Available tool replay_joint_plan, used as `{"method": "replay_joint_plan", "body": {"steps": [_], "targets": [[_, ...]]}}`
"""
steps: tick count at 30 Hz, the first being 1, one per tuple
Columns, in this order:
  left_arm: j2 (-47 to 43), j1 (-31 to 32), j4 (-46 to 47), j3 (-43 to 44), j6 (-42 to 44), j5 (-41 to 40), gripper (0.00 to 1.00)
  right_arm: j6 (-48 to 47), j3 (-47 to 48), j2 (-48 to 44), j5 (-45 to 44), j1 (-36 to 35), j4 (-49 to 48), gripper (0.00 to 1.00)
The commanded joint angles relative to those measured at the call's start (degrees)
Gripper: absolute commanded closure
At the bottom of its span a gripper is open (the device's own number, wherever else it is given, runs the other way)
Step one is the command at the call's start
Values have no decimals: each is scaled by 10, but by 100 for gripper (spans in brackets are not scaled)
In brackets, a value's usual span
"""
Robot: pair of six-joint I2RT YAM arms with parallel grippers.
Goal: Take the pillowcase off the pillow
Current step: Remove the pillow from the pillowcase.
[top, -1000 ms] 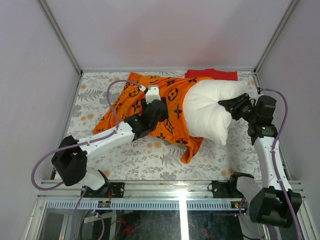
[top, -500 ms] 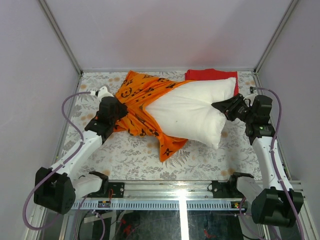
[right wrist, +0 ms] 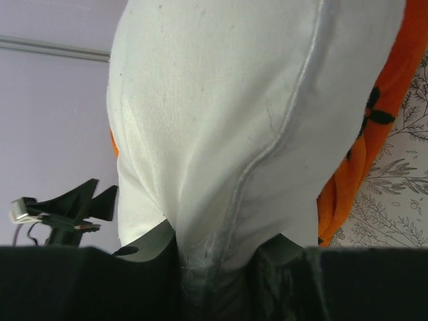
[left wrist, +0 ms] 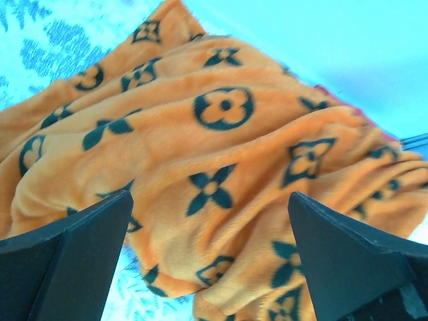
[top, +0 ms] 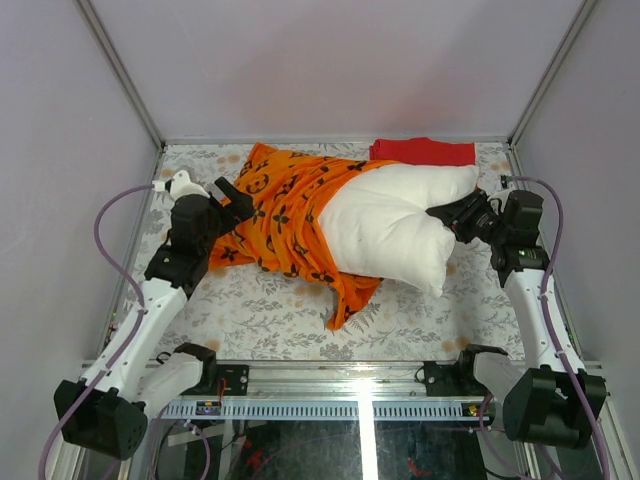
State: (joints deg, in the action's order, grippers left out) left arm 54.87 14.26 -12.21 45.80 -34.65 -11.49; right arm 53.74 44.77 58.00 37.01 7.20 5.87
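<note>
The orange pillowcase (top: 285, 210) with black motifs lies bunched over the left end of the white pillow (top: 385, 225), whose right half is bare. My left gripper (top: 236, 195) sits at the pillowcase's left edge. In the left wrist view its fingers (left wrist: 67, 261) stand wide apart, with the pillowcase (left wrist: 214, 147) lying in front of them and nothing pinched. At the pillow's right end my right gripper (top: 452, 216) is shut on the white fabric. The right wrist view shows the pillow (right wrist: 221, 120) hanging from the right gripper (right wrist: 214, 261), clamped at its seam.
A folded red cloth (top: 422, 150) lies at the back behind the pillow. The floral table covering (top: 270, 310) runs to the metal frame rails on all sides, with purple walls beyond. A tail of the pillowcase (top: 352, 295) hangs toward the front.
The left gripper dragged the pillowcase leftward off more of the pillow, then opened and let go. The fabric has settled back a little over the pillow. The right gripper kept its hold.
</note>
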Motion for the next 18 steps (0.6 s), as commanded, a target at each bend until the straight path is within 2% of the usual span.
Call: {"method": "replay_joint_plan", "body": {"steps": [1,5,8,12,18], "targets": [[-12,42,-9,64,19,-38,0,-23,22,-2,-4,-11,-34,100],[20,113,17,102,40,-72,0,-38,27,4,-13,-37,-24,100],[97,176,27,167,74,-95,0,-42,29,4,-21,-60,-23,100],[262,239,-25,324,113,-135,0,-54,36,2,-26,-85,-13,100],[483,245,-78,551,148,-96,0,-76,42,-18,-28,-94,22,100]]}}
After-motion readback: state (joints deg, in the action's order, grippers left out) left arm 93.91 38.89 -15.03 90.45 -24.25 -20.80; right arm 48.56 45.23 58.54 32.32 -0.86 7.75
